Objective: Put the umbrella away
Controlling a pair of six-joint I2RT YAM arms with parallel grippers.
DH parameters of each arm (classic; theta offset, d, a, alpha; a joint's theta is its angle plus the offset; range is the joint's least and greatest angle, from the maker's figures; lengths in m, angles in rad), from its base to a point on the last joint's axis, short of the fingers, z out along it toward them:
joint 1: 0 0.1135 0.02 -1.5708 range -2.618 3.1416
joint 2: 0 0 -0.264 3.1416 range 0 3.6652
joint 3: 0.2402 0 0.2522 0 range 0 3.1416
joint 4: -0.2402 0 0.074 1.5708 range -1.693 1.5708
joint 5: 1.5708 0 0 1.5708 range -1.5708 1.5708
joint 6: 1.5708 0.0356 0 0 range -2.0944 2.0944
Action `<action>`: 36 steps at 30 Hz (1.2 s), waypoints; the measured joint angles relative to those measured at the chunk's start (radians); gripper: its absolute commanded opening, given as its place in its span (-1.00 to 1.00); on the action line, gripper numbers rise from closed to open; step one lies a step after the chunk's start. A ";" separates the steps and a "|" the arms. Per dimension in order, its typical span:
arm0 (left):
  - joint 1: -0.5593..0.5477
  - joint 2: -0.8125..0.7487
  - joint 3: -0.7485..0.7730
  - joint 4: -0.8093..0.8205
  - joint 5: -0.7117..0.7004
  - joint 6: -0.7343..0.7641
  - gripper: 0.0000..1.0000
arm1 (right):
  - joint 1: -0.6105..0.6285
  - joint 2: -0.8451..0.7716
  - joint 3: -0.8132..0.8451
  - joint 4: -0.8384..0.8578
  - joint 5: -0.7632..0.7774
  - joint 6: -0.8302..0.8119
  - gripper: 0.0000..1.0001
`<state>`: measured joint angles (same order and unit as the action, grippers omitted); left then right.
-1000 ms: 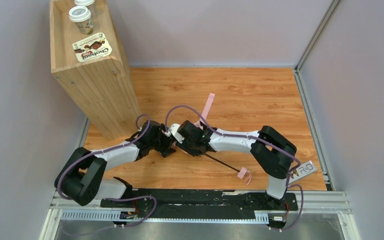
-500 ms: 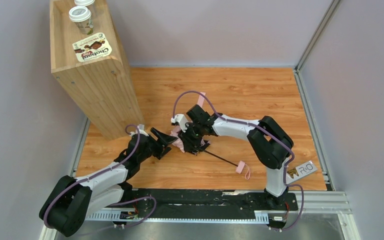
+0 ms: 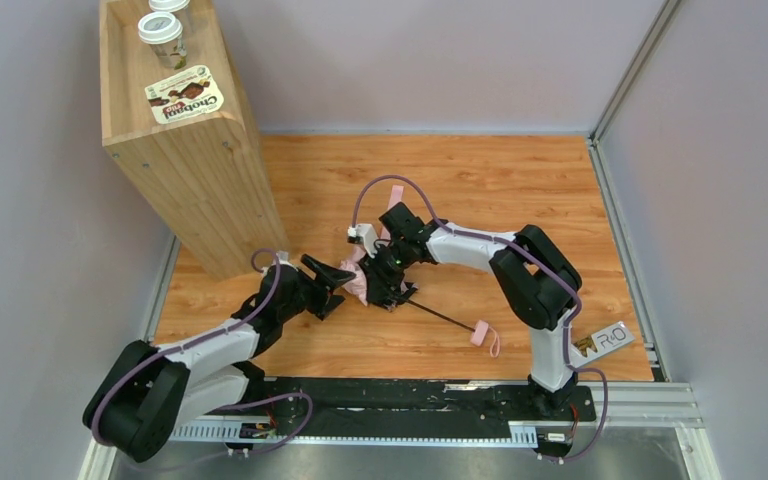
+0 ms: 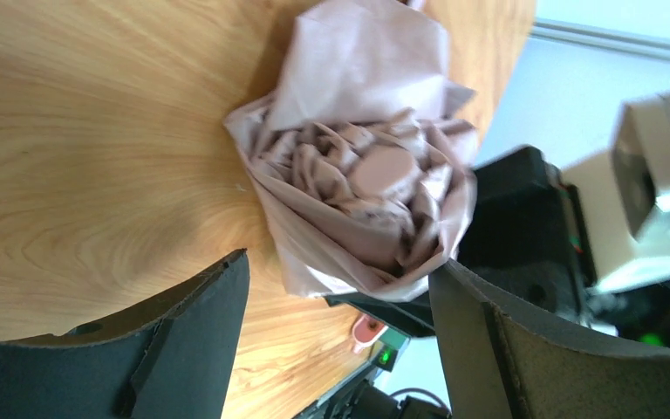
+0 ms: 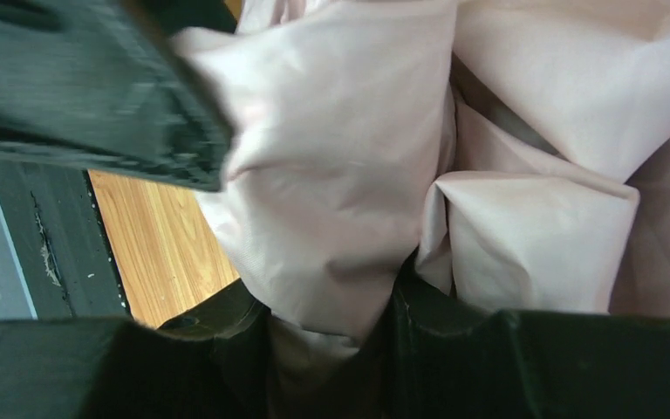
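Note:
The umbrella (image 3: 361,282) is a crumpled pale pink bundle on the wooden floor at mid-table. Its thin black shaft (image 3: 440,316) runs right and toward me to a pink end with a strap (image 3: 485,338). My right gripper (image 3: 382,275) comes in from the right and is shut on the bundle; the fabric (image 5: 349,183) fills the right wrist view and is pinched low down between the right gripper's (image 5: 336,345) dark fingers. My left gripper (image 3: 332,277) stands open just left of the bundle. In the left wrist view the bundle (image 4: 366,175) faces the left gripper (image 4: 340,292), its lower edge brushing the right finger (image 4: 506,349).
A tall wooden box (image 3: 195,170) stands at the back left, with two lidded cups (image 3: 161,30) and a Chobani packet (image 3: 184,99) on top. Grey walls close in the floor on three sides. A small card (image 3: 605,340) lies at the right near edge.
My left gripper has opened a little wider. The right gripper, still holding the bundle, has turned and shifted slightly toward the back.

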<state>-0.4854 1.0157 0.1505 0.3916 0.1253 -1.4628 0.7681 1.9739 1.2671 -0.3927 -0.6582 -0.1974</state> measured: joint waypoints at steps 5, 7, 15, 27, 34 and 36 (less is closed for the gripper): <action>0.003 0.194 0.097 -0.025 0.012 -0.040 0.63 | -0.002 0.005 0.010 -0.014 -0.001 0.008 -1.00; 0.003 0.296 0.140 0.026 0.028 -0.039 0.63 | -0.007 0.009 0.017 -0.023 -0.011 0.010 -1.00; 0.005 0.531 0.173 0.275 0.114 -0.052 0.30 | -0.018 0.013 0.056 -0.108 0.025 -0.021 -1.00; 0.007 0.523 0.253 0.093 0.153 -0.053 -1.00 | 0.014 -0.019 0.044 -0.133 0.138 0.000 0.01; 0.003 0.523 0.291 -0.009 0.180 -0.024 -1.00 | 0.109 -0.134 -0.025 -0.135 0.338 0.082 1.00; 0.004 0.523 0.306 -0.050 0.187 -0.023 -1.00 | 0.165 -0.190 -0.056 -0.134 0.452 0.086 1.00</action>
<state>-0.4816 1.5387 0.4568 0.3416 0.3126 -1.4857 0.9329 1.7836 1.2114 -0.5266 -0.2062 -0.1112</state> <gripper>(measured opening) 0.390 0.983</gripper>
